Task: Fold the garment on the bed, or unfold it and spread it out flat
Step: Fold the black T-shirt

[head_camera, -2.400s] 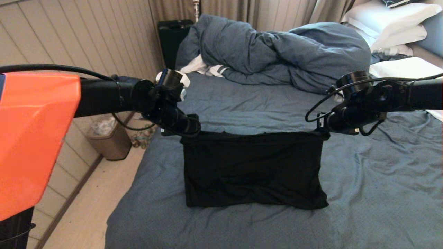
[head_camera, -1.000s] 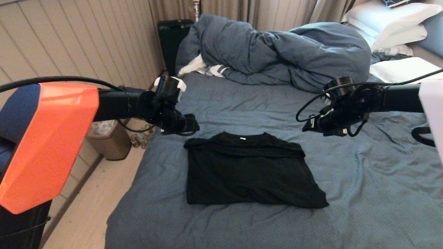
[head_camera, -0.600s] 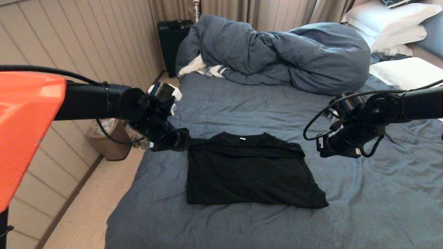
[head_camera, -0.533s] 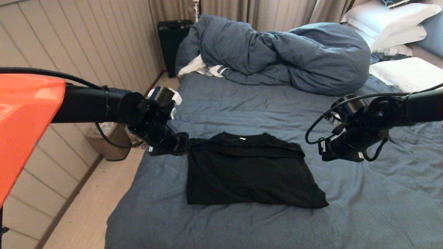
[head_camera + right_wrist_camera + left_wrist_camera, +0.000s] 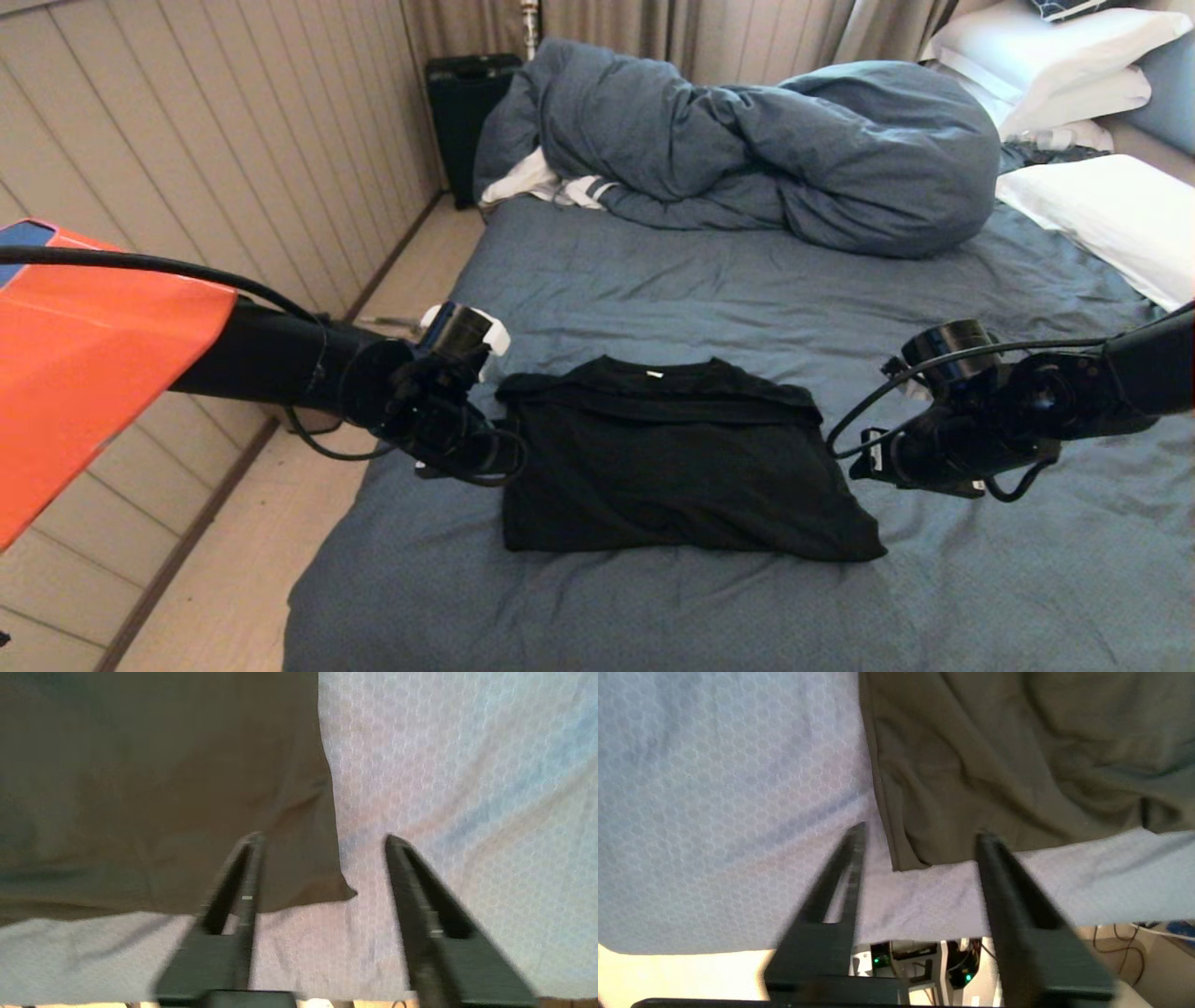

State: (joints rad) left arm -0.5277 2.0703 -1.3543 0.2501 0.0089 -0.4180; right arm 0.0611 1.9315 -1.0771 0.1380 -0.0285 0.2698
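Left end effector (image 5: 920, 833) and right end effector (image 5: 322, 837), prongs apart, are poised over the folded black T-shirt's (image 5: 672, 457) near corners on the bed (image 5: 653, 280); gripping them for another fold is seemingly required.

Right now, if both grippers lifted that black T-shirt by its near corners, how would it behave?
The T-shirt would probably sag: it lies limp and creased on the bed. Its folded layers may fall open. It looks light for the open left gripper and right gripper.
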